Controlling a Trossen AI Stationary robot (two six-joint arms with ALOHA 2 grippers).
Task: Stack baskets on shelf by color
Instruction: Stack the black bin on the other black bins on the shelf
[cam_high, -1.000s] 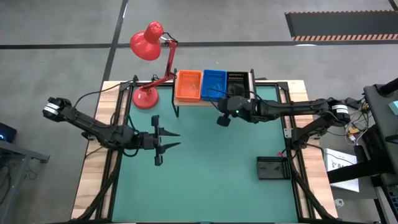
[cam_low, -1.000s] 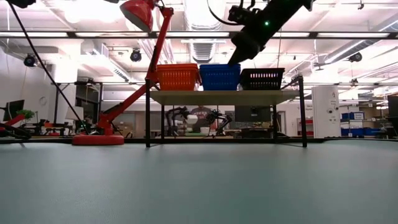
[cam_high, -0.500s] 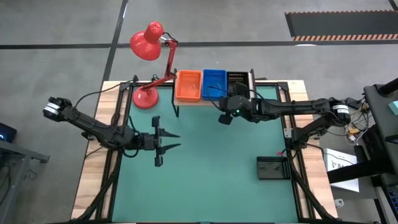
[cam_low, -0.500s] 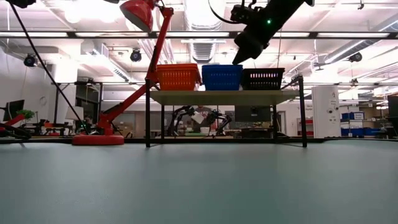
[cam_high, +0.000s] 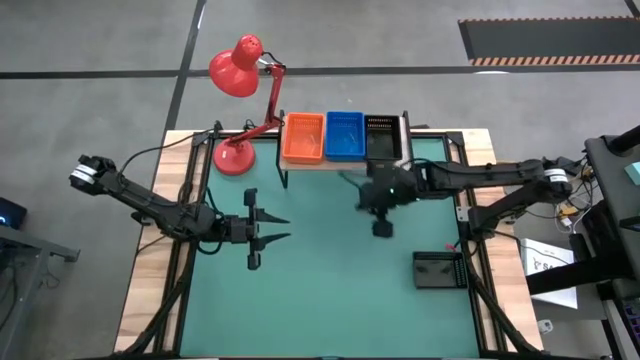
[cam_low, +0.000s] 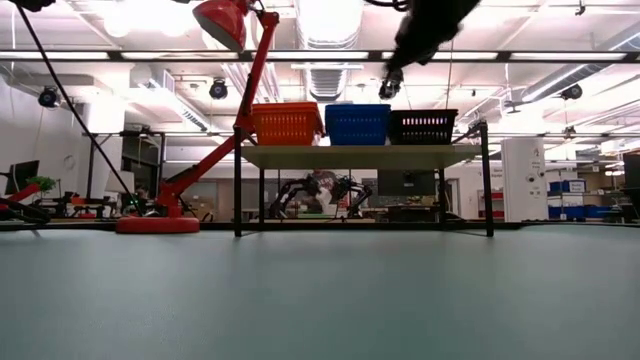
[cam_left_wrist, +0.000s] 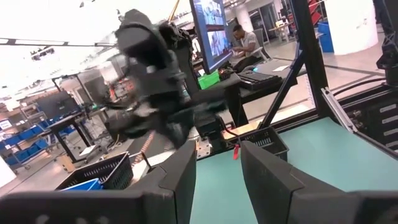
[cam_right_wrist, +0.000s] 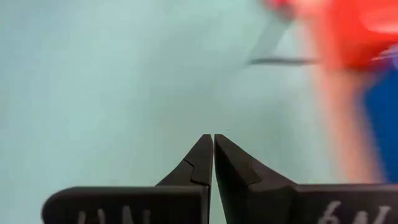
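The left gripper (cam_left_wrist: 216, 180) shows its two dark fingers (cam_left_wrist: 180, 180) with the jaws apart, green surface (cam_left_wrist: 323, 155) visible in the gap. Beyond them the other arm (cam_left_wrist: 155, 93) hangs blurred above the surface. A black basket (cam_left_wrist: 264, 142) lies on the green near the far edge, a small red piece beside it. Another black basket (cam_left_wrist: 102, 173) sits at one side, touching the corner of a blue basket (cam_left_wrist: 84, 185). A person (cam_left_wrist: 244, 42) sits at a desk by a monitor (cam_left_wrist: 210, 31) in the room behind.

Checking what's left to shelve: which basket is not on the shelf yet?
The black basket lying alone on the green table, near the right arm's base. The orange, blue and other black ones sit on the shelf.
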